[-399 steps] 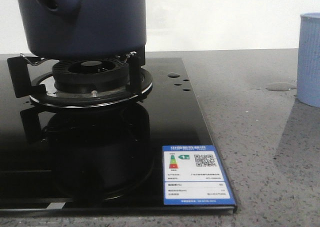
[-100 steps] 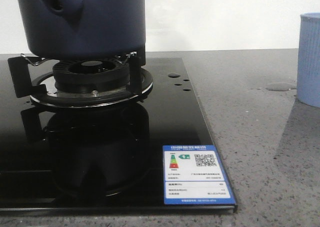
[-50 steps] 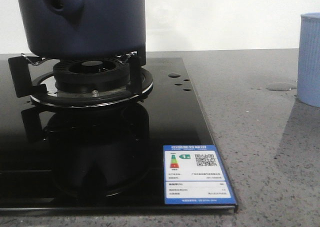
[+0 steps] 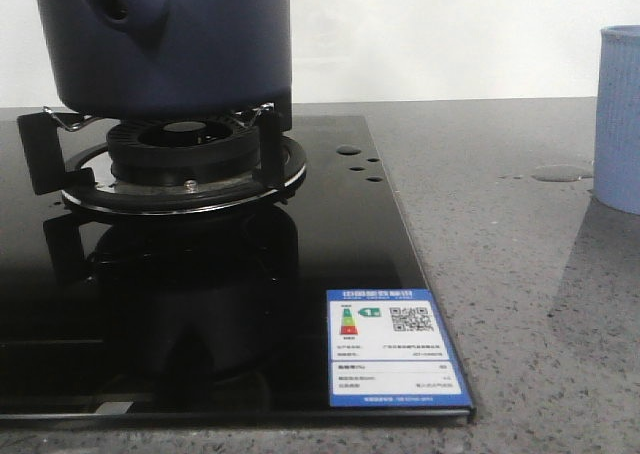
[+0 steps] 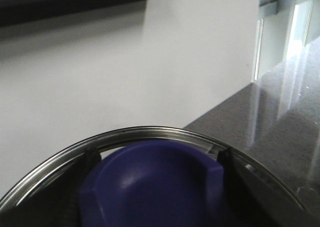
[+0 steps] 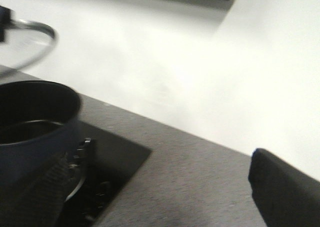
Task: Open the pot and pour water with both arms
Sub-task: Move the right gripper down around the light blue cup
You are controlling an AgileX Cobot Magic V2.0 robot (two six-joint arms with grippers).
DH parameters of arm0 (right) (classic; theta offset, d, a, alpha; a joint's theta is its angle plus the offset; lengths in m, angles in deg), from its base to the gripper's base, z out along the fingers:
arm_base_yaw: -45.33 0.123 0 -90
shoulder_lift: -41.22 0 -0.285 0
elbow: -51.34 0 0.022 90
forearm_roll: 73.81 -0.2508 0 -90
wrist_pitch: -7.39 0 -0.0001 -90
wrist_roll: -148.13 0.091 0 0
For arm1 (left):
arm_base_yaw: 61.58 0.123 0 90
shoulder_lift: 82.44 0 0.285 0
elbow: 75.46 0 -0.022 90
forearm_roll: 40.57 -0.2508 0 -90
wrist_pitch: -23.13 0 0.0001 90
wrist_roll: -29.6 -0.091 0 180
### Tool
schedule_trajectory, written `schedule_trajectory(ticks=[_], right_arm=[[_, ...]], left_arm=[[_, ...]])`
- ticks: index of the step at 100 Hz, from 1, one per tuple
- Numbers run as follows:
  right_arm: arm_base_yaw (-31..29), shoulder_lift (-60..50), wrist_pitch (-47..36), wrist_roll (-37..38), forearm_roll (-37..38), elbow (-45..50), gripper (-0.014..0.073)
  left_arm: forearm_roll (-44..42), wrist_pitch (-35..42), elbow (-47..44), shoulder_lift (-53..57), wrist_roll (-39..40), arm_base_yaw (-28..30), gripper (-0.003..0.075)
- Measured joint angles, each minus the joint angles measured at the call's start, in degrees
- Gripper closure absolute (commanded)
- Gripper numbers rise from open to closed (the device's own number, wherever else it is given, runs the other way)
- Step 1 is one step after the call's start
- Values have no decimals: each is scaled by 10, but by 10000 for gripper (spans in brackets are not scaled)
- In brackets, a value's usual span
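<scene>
The dark navy pot (image 4: 200, 44) stands on the gas burner (image 4: 185, 159); its looped handle (image 4: 115, 9) faces me. In the right wrist view the pot (image 6: 30, 132) is open and dark inside. The glass lid (image 6: 30, 37) with a steel rim hangs above it. My left gripper (image 5: 155, 187) is shut on the lid's blue knob (image 5: 150, 182), with the lid's rim (image 5: 150, 132) arching round it. My right gripper (image 6: 160, 197) is open and empty over the grey counter beside the pot. Neither gripper shows in the front view.
A light blue ribbed cup (image 4: 620, 114) stands at the right edge on the grey counter (image 4: 500, 254), with a small water puddle (image 4: 560, 173) beside it. The black glass hob (image 4: 330, 234) carries a blue energy label (image 4: 395, 349). A white wall is behind.
Nothing has visibly moved in the front view; only faint reflections in the glass hob shift near its front edge.
</scene>
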Motion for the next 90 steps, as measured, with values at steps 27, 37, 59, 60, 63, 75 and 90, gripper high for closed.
schedule_trajectory(ticks=[27,37,59,60,63,75,90], right_arm=[[0,0,-105,4,12,70,-60],[0,0,-118,5,5,120,-60],[0,-11,-128,6,-24,205,-60],[0,-13,-128,6,-24,208,-60],[0,-17,-128,6,-25,211,-60],[9,-28,-116,6,-35,218,-60],[27,-29,-117,6,-40,238,-60]], left_arm=[[-1,10,-31,72,15,60,466],[-12,9,-53,98,16,60,466],[-26,7,-92,129,16,60,467],[-27,7,-94,129,16,60,467],[-27,7,-96,130,16,60,467],[-27,7,-99,130,16,60,467],[-27,7,-99,130,16,60,467]])
